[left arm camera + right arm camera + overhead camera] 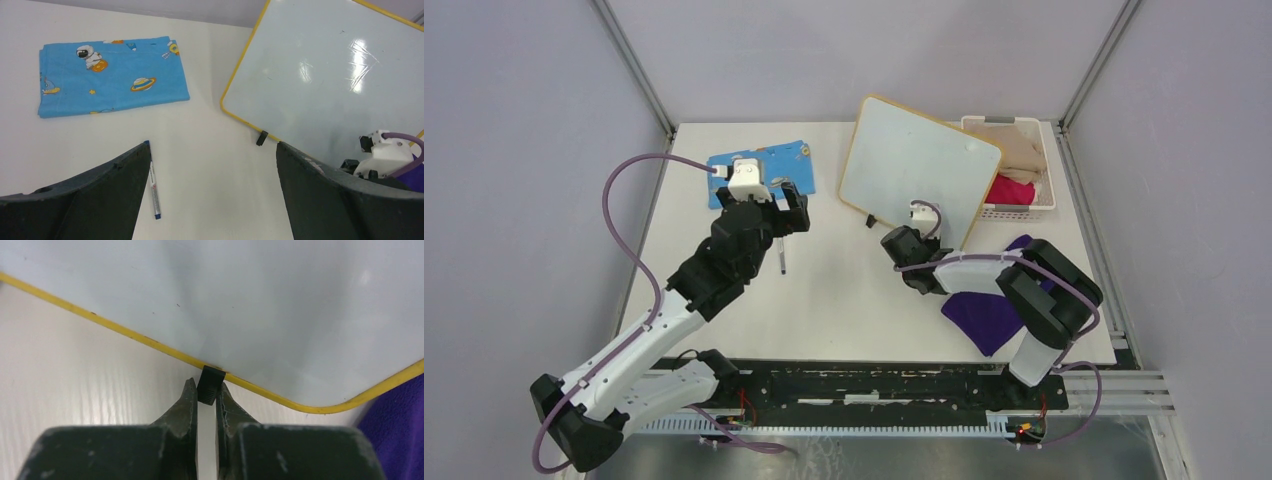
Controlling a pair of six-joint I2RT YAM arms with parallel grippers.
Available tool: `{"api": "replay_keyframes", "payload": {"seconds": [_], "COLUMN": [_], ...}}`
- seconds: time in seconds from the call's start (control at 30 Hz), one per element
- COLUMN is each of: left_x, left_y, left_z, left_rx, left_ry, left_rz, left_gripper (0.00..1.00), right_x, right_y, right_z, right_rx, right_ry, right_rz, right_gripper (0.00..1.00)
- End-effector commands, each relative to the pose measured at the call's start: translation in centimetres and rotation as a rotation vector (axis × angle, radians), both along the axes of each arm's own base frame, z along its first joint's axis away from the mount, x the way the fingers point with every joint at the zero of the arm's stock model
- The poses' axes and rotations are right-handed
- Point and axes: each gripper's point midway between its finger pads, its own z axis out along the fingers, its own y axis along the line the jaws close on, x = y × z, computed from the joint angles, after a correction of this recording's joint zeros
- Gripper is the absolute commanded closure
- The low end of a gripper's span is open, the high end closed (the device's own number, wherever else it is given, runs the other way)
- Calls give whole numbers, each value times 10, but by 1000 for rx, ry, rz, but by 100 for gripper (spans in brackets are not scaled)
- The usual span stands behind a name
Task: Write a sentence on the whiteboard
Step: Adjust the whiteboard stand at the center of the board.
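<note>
Jaws of the left gripper (212, 147) stand spread wide and hold nothing. Beyond them and to their left lies a folded blue cloth printed with astronauts and planets (112, 75). Just inside the left finger, on the white table (225, 195), lies a slim white marker pen with blue ends (154, 182), untouched. Ahead and to the right of those jaws is the flat white whiteboard with its thin yellow rim (320, 75). Its face is blank, so no sentence is written yet.

The right gripper (206, 386) is pinched shut on a small black clip (211, 375) at the board's near edge. The clip sits squarely between the fingertips, and a purple cloth (395, 425) lies off to their right.

I judge the step to be steadying or placing the board by that clip. Doing it well calls for a firm pinch and a slow, level pull, so the clip does not slip out. Before any writing, the left jaws should drop across the pen's middle, with the barrel crosswise between the fingers.
</note>
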Motion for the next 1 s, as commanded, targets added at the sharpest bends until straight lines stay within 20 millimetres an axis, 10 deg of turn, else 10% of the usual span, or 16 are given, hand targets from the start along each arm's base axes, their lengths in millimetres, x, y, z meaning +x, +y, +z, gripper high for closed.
{"api": "replay_keyframes", "payload": {"seconds": [0.0,0.17,0.33,0.43,0.97], "left_x": [2,3,3,3,2], "left_y": [-4,-8,-9,-10,-9], "left_z": [16,13,11,10,11], "left_rx": [-59,-58,-56,-54,-54], "left_ry": [-29,-19,-13,-12,-14], "left_rz": [2,-9,-14,-15,-10], "left_gripper": [0,0,1,1,1], "right_x": [-27,-37,-35,-33,-8], "right_y": [27,23,26,29,26], "right_z": [2,1,6,10,13], "right_rx": [-60,-5,22,36,85], "right_ry": [38,37,28,21,6], "right_rz": [265,255,237,224,142], "right_gripper": [100,98,51,41,58]}}
